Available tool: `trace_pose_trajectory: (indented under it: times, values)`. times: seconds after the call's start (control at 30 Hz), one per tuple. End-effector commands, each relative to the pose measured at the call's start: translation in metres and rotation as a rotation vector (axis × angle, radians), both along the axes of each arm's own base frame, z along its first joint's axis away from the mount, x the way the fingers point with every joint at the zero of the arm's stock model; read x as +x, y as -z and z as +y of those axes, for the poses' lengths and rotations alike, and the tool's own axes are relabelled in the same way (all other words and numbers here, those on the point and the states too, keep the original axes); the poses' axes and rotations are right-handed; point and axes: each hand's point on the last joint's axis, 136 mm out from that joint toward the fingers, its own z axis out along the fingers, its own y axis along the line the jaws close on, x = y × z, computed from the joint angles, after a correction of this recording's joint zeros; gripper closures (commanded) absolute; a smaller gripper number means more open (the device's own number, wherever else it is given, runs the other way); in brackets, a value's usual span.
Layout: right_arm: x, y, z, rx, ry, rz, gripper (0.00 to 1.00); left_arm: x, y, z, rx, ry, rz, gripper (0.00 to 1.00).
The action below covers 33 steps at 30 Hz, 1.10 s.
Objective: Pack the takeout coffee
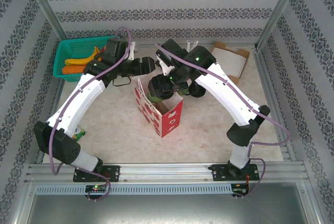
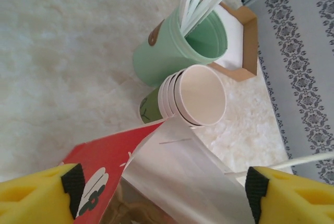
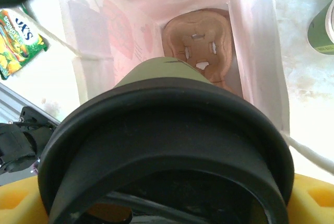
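Right gripper (image 3: 167, 200) clamped on small pale-green paper coffee cup with round black plastic lid (image 3: 156, 75), poised at mouth of tall red-and-white paper bag (image 1: 169, 119) | left gripper (image 2: 166, 188) spread apart at bag rim | we'd lower upright, centred (clear of walls).

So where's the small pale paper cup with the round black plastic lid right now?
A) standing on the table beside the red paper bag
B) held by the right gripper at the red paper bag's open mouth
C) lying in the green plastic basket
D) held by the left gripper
B: the small pale paper cup with the round black plastic lid is held by the right gripper, its base pointing into the open red paper bag.
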Motion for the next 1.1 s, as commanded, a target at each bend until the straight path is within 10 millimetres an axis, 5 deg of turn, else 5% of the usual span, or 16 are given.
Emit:
trace_pose_trajectory:
  times: [0.0, 0.53, 0.8, 0.97, 1.07]
  values:
    - [-0.005, -0.004, 0.009, 0.041, -0.01, 0.009, 0.51, -0.015, -0.008, 0.011, 0.069, 0.05, -0.043, 0.14]
    - [-0.003, 0.015, 0.02, 0.03, 0.022, 0.059, 0.51, -0.056, -0.01, 0.05, 0.263, 0.051, -0.065, 0.05]
    - [0.005, 0.034, -0.006, -0.13, 0.078, 0.031, 0.51, -0.065, 0.004, 0.055, 0.29, 0.055, -0.031, 0.06]
    - [0.007, 0.037, -0.01, -0.16, 0.085, 0.027, 0.51, -0.074, 0.005, 0.056, 0.285, 0.076, -0.053, 0.18]
    - [0.006, 0.039, -0.013, -0.176, 0.083, 0.03, 0.51, -0.081, 0.006, 0.055, 0.275, 0.09, -0.063, 0.35]
